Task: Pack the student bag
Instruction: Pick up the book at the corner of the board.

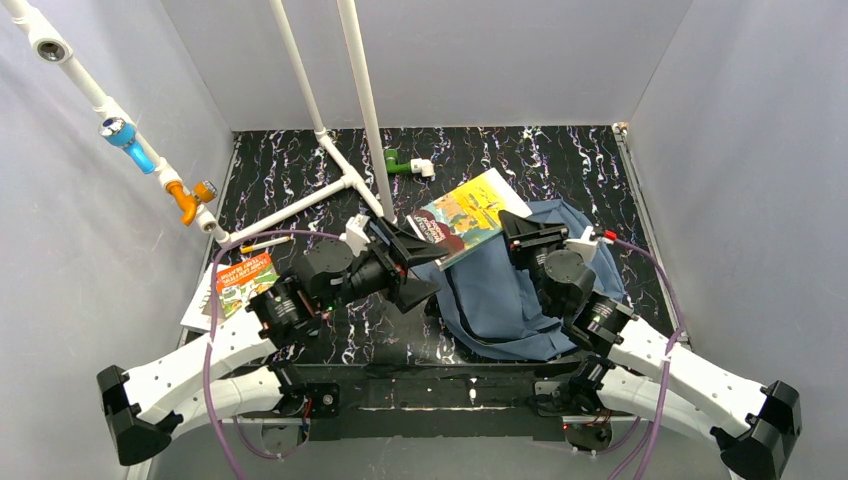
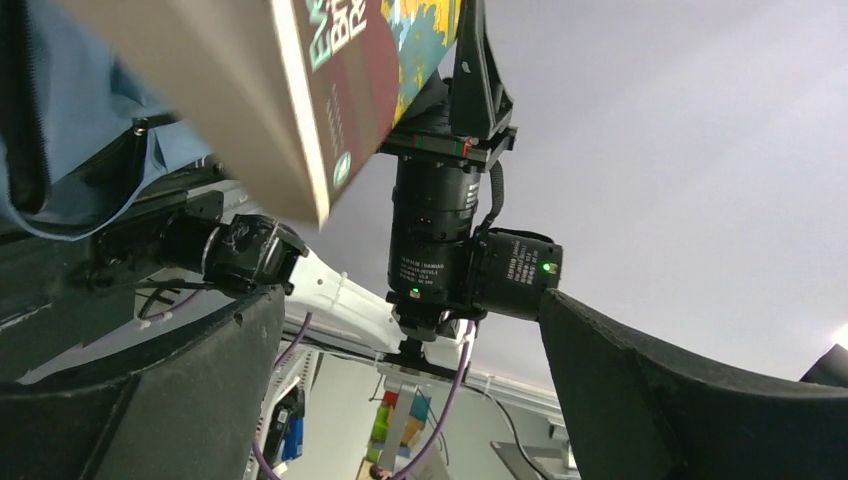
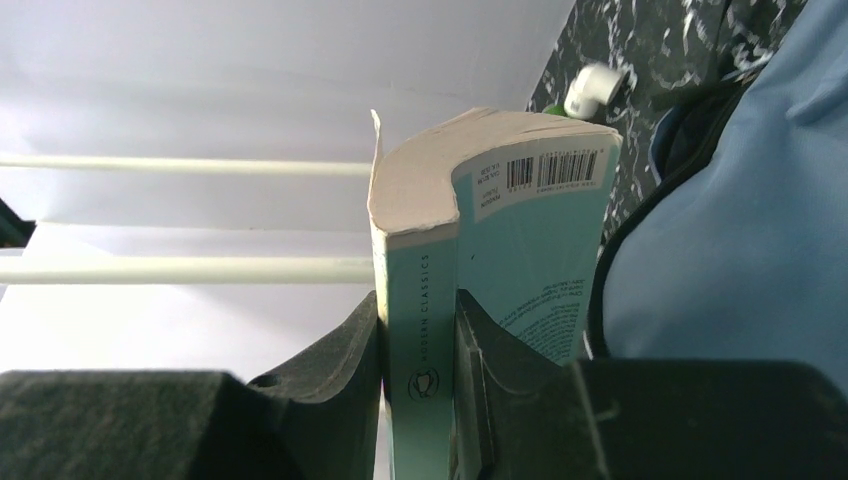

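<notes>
1. One bag (image 1: pixel 505 295) of soft slate-blue cloth lies crumpled on the black, white-veined bench (image 1: pixel 580 165), right of centre and just ahead of the right arm
2. One paperback (image 1: pixel 468 212) hangs tilted over the bag's far left edge. It has a yellow picture cover, a teal back with a barcode and cream pages curled at one corner
3. The right hand (image 1: pixel 512 230) pinches this paperback at the spine, with its two black fingers (image 3: pixel 330 360) pressed against either side
4. The left hand (image 1: pixel 420 265) is turned on its side and spread wide, with nothing between its fingers. It sits just beside the paperback's near corner and the bag's left edge
5. A second book (image 1: pixel 245 280), thin with an orange and green cover, lies on white sheets at the bench's left edge, well apart from the bag
6. White plastic pipes (image 1: pixel 300 205) cross the far left of the bench, and one green and white elbow fitting (image 1: pixel 405 165) lies near the back wall
</notes>
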### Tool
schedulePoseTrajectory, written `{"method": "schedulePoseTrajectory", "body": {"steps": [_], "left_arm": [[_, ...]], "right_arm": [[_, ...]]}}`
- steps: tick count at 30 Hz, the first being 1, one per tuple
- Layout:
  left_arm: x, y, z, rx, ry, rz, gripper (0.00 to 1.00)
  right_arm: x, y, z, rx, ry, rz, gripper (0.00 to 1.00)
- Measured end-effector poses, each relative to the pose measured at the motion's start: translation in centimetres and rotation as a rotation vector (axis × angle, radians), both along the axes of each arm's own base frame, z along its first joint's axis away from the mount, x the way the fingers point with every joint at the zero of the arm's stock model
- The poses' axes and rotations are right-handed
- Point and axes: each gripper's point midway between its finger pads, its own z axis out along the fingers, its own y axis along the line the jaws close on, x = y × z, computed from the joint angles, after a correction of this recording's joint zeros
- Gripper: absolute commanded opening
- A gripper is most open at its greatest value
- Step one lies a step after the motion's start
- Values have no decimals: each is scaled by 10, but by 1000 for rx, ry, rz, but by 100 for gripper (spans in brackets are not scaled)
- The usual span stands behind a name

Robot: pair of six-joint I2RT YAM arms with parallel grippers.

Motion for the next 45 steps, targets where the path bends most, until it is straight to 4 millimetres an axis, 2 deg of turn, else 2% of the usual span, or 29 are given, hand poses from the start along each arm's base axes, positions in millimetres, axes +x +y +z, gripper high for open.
{"method": "schedulePoseTrajectory", "body": {"steps": [4,8,11,14,18,24,28,32,35,38,39,41,45], "left_arm": [[9,-21,-9,-4,13,-25,98],[13,-27,-7,-44,17,-18,97],[17,-27,-5,-72,8,0,86],[24,-20,-9,-75,-10,54,69],[34,-5,-6,-91,-45,149,57],[49,2,7,-137,-73,240,41],[54,5,8,-128,-94,271,39],[58,6,6,-122,-99,288,29],[59,6,0,-108,-97,293,29],[60,7,-5,-89,-103,298,46],[60,7,-6,-82,-107,300,48],[61,8,-7,-78,-112,307,49],[62,8,-9,-65,-113,310,43]], "right_arm": [[-3,17,1,37,18,74,1],[-7,26,9,111,19,127,1],[-9,30,17,160,10,149,1],[-12,32,23,197,7,169,1],[-17,29,30,237,0,181,1],[-20,24,33,264,2,181,1],[-24,20,35,265,2,182,1],[-24,20,30,263,8,184,1],[-24,20,21,245,26,183,1],[-25,21,15,233,43,188,1],[-26,21,13,230,47,192,1],[-27,21,8,222,55,199,1],[-29,22,4,201,64,206,1]]}}
